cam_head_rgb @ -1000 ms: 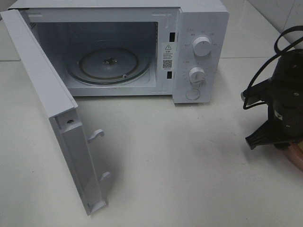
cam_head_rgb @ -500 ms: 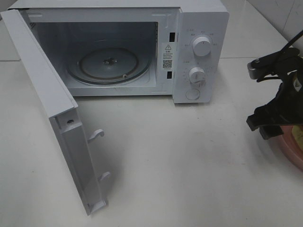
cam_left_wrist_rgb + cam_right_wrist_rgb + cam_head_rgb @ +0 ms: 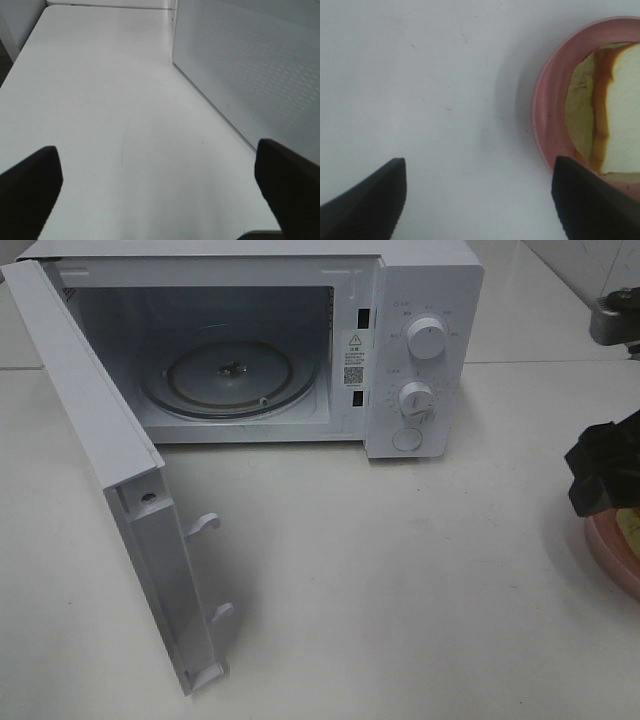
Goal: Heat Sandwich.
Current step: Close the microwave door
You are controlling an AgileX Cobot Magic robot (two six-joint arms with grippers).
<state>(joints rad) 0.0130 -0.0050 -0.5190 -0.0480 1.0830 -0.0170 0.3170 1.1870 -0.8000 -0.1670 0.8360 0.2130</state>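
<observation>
Compared with one second ago, the right gripper (image 3: 477,200) has moved right and up, so more of the pink plate (image 3: 608,552) shows at the right edge of the table (image 3: 400,590). Its jaws stand wide apart and hold nothing; in the wrist view the plate rim lies just beside one fingertip (image 3: 585,200). The left gripper (image 3: 160,185) is also spread open and empty, over bare table beside the door (image 3: 250,70).

The sandwich (image 3: 615,105) lies flat on the plate, at the right edge of the scene, well apart from the microwave (image 3: 420,350). The door is swung fully open and the glass turntable (image 3: 230,375) is bare.

I judge the step in hand is to take the plate. It is better to grip the rim, not the bread, with one finger under the edge. The plate must stay level during the carry left to the cavity.

The sandwich is square, so it has no clear long axis. One crust edge (image 3: 600,105) faces the gripper. Only a part of it is visible.
</observation>
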